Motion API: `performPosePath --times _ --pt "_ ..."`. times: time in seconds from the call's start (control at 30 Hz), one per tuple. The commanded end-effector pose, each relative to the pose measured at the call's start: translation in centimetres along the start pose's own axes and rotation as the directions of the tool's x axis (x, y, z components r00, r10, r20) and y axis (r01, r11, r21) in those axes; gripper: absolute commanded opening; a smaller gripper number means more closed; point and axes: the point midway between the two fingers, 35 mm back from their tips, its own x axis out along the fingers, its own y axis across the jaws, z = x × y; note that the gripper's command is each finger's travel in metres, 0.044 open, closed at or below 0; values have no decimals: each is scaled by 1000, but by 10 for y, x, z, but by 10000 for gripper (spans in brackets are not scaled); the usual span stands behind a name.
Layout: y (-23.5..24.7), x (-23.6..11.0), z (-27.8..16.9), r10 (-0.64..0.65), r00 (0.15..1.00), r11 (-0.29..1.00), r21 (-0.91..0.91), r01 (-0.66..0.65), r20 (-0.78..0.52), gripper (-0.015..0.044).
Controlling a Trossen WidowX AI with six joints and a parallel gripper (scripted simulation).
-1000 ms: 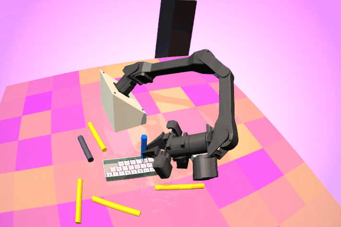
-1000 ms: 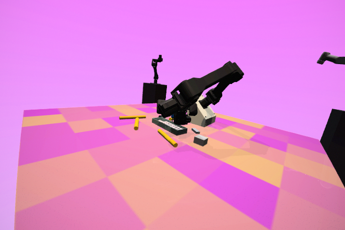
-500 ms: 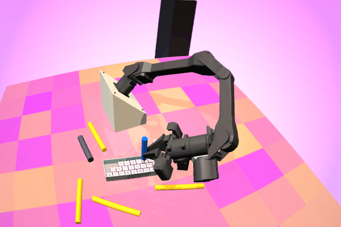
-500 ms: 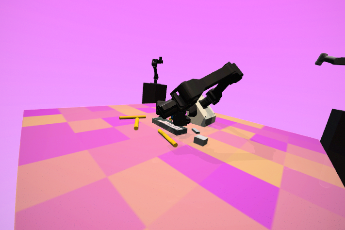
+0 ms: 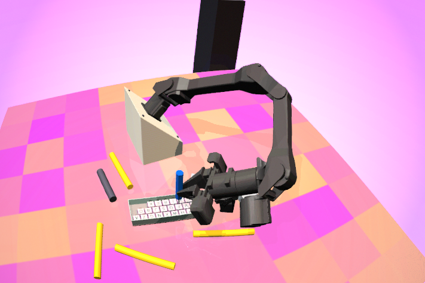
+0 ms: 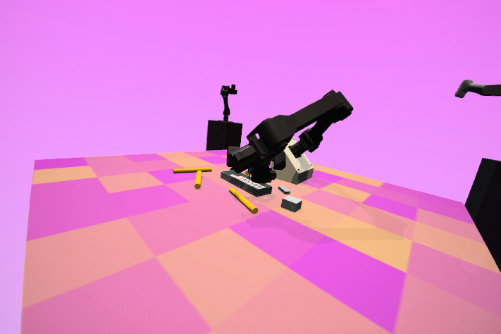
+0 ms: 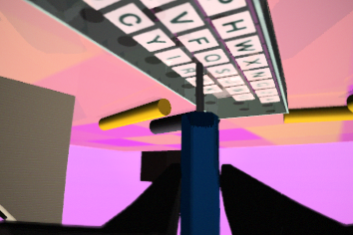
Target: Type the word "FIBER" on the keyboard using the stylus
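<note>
The blue stylus (image 5: 179,182) (image 7: 200,164) stands upright between my gripper's (image 5: 183,187) (image 7: 200,171) fingers, which are shut on its lower body. The gripper lies low over the right end of the keyboard (image 5: 131,209) (image 6: 234,182) (image 7: 79,35). In the wrist view the stylus's thin dark tip (image 7: 199,85) reaches the keyboard's face among the keys near I and F; I cannot tell which key it touches. In the exterior view the arm hides the stylus.
Yellow rods lie around the keyboard: one behind it (image 5: 120,170), two in front left (image 5: 98,250) (image 5: 144,256), one in front right (image 5: 223,232). A dark grey rod (image 5: 106,184) lies left. A beige wedge block (image 5: 152,140) stands behind. Two small grey blocks (image 6: 291,203) (image 6: 284,189) lie nearby.
</note>
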Motion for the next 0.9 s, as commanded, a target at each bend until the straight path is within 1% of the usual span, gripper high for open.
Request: performPosePath --times 0.0,0.87 --pt "0 0 0 -2 1000 1000 6 2 4 81" --pt "0 7 12 -1 1000 1000 6 1 5 81"
